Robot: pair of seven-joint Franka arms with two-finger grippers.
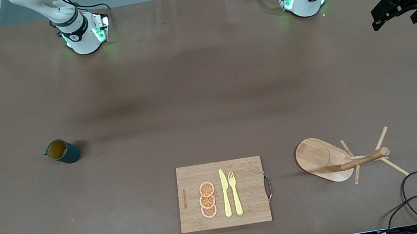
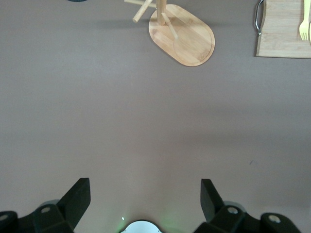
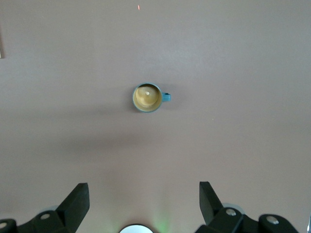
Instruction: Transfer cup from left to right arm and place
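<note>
Two arms wait raised at the table's ends. Front view: the cup (image 1: 62, 151) stands upright toward the right arm's end. Left wrist view: left gripper (image 2: 145, 199) spread over bare table. Right wrist view: right gripper (image 3: 144, 201) spread, cup (image 3: 147, 97) below.

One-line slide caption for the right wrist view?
Open right gripper high above the upright teal cup standing alone on the brown table, handle visible.

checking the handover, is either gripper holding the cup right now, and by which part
Nothing is held. The cup stands alone on the table, and the left gripper and right gripper are both open and empty.
</note>
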